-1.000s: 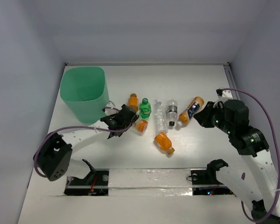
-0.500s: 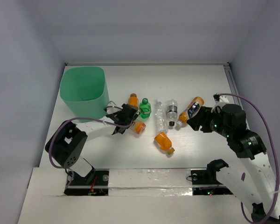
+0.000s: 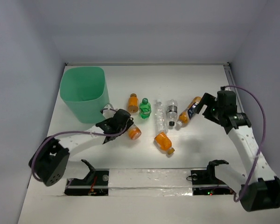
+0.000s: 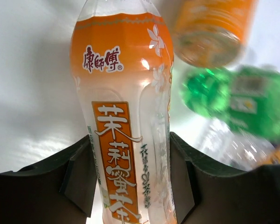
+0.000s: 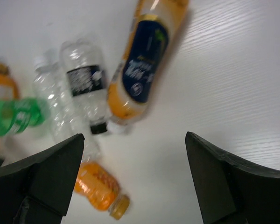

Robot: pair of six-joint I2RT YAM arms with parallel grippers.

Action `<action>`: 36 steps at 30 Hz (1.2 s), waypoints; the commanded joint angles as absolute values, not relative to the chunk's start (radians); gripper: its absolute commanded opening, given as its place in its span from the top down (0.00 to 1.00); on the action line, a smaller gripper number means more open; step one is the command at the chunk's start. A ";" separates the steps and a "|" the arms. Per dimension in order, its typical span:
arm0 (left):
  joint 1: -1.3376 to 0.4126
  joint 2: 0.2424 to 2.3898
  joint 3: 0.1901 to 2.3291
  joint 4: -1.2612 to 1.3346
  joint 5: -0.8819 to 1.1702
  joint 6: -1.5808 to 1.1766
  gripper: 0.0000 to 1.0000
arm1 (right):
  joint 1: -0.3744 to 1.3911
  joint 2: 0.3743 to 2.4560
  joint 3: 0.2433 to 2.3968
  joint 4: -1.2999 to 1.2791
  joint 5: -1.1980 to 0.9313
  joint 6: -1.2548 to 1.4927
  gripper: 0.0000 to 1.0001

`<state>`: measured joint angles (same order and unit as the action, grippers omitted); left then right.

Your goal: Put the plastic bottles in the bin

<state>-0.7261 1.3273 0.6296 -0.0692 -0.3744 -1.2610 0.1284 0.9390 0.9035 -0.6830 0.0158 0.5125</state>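
Observation:
The mint-green bin (image 3: pixel 83 94) stands at the back left. Just in front of it, my left gripper (image 3: pixel 120 123) is shut on a clear bottle with an orange label (image 3: pixel 134 133); in the left wrist view both fingers (image 4: pixel 182 177) press the sides of this bottle (image 4: pixel 123 116). Several more bottles lie in the middle: an orange one (image 3: pixel 133 102), a green one (image 3: pixel 145 108), a clear one (image 3: pixel 159 119), a clear one with a dark band (image 3: pixel 171 112), an orange one with a dark-blue label (image 3: pixel 190 109) and another orange one (image 3: pixel 163 142). My right gripper (image 3: pixel 206 106) hangs open just right of the blue-labelled bottle (image 5: pixel 142 74), nothing between its fingers.
The white table ends in a raised rail (image 3: pixel 231 74) at the far right. Grey walls close the back and both sides. Purple cables loop from both arms. The green bottle (image 4: pixel 233 100) and an orange one (image 4: pixel 210 32) lie close ahead of my left fingers.
My left gripper has closed on the orange-labelled bottle and drawn it slightly toward the near edge. My right gripper has opened wide and pulled back to the right.

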 commanded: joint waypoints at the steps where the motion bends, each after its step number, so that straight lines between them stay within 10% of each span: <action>1: -0.777 1.153 0.618 -0.078 -0.367 -1.181 0.60 | 0.045 1.034 0.931 -0.543 0.035 0.546 0.05; 13: -0.879 0.862 1.017 -0.235 -0.538 -0.794 0.60 | 0.014 1.555 1.179 -0.518 0.025 0.575 0.05; 23: -0.585 1.008 1.382 -0.233 -0.663 -0.382 0.60 | 0.005 1.779 1.258 -0.587 0.009 0.597 0.15; 36: -0.170 1.242 1.408 -0.101 -0.500 -0.272 0.60 | 0.005 1.666 1.181 -0.520 0.109 0.595 0.54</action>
<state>-0.2012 1.2591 1.3769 -0.1978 -0.5198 -0.3202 0.0124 1.7840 1.1976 -0.5735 0.0425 0.5907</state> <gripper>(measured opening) 0.494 0.538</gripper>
